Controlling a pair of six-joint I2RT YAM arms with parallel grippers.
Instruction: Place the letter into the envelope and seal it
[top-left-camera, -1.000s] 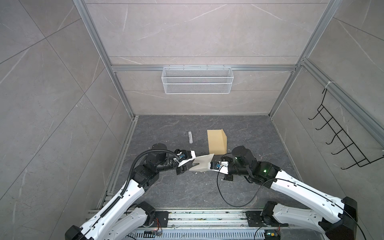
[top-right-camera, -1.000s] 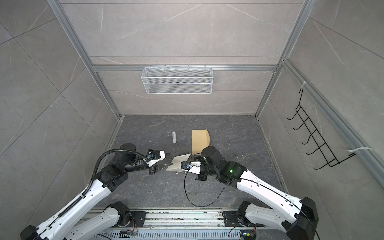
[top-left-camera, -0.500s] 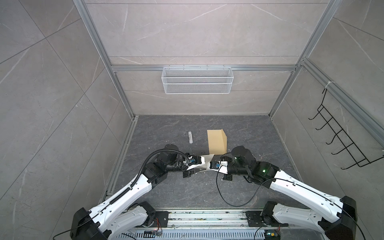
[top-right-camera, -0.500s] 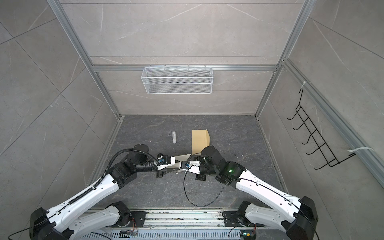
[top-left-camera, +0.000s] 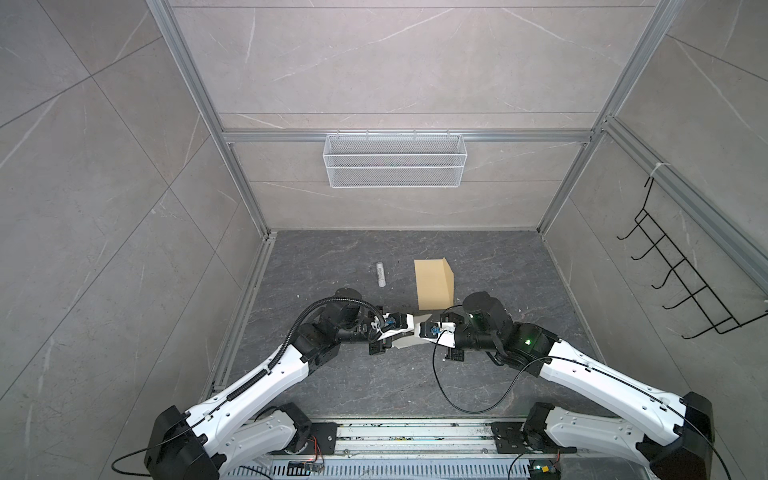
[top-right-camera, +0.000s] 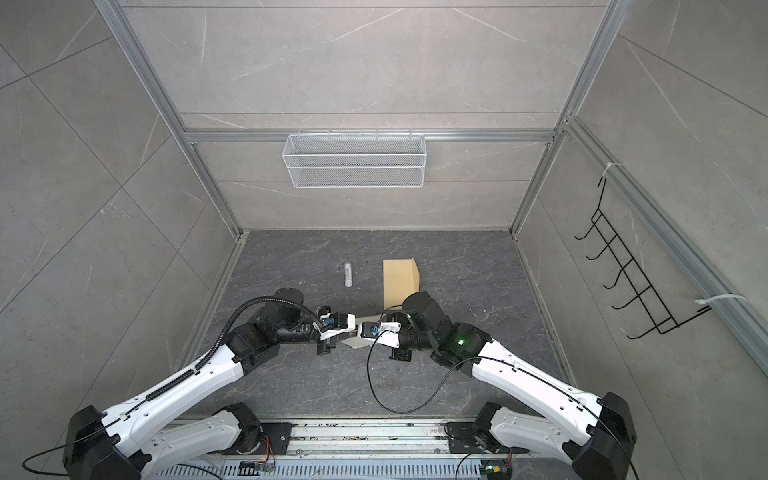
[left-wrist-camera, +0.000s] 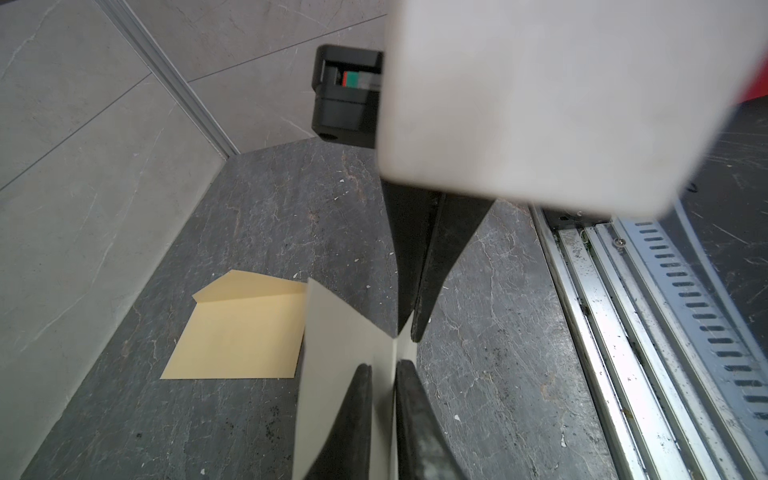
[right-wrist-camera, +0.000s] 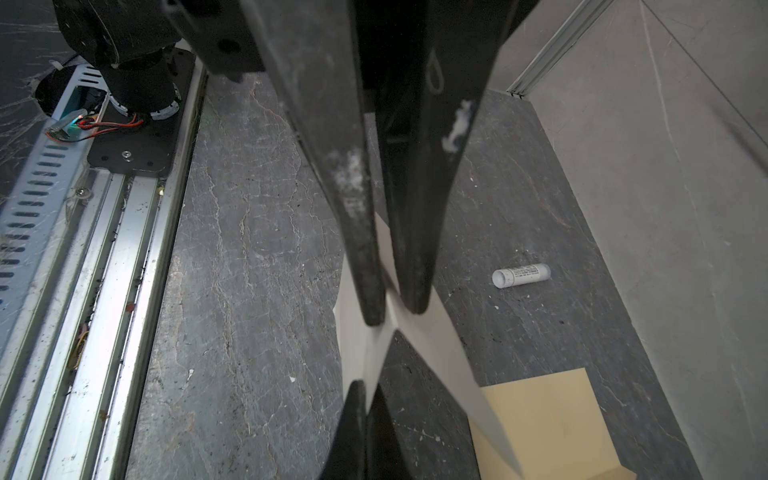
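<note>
While aloft in left claw (left-wrist-camera: 380, 368) and right claw (right-wrist-camera: 365, 384), letter (left-wrist-camera: 332, 353) (creased) near envelope (left-wrist-camera: 241, 332).

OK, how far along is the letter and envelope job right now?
Done: the letter is up off the table. In hand: the left gripper and the right gripper both pinch it, holding it between them. Left: the envelope lies flat, unsealed, with nothing visibly inside, so inserting and sealing remain. The white tube lies apart from both grippers.
</note>
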